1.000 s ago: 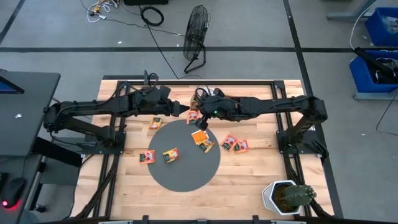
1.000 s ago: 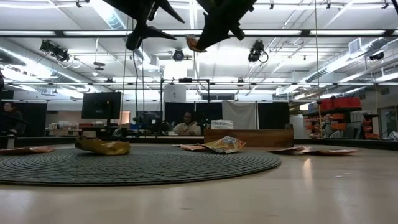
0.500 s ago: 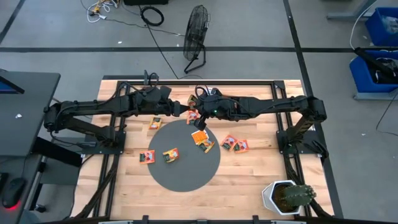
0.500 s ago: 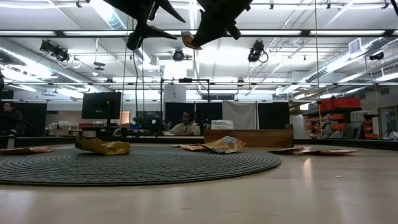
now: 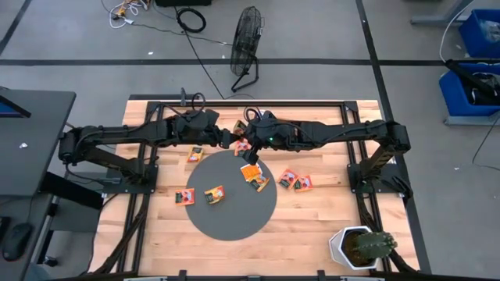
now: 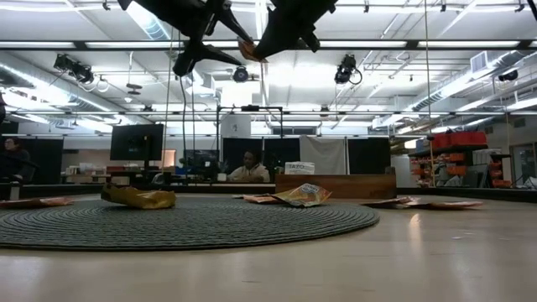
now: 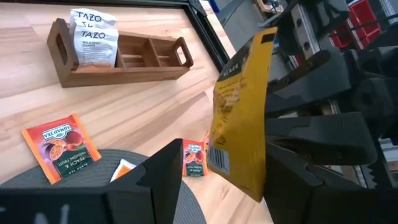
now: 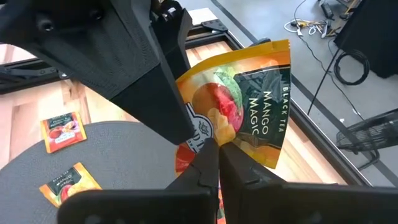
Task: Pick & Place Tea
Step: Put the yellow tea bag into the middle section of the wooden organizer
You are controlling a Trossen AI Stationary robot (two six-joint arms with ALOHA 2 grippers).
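I am pinching a yellow tea packet (image 8: 245,106) in my shut right gripper (image 8: 216,163) above the grey disc's (image 5: 234,218) far edge, my left gripper's (image 7: 217,180) fingers spreading around it.

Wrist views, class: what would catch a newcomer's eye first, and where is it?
A glossy yellow mango tea packet hangs in mid-air above the round grey mat, pinched at its lower edge by the shut right gripper. The open left gripper straddles it from the other side. Behind, a wooden compartment tray holds white tea packets.
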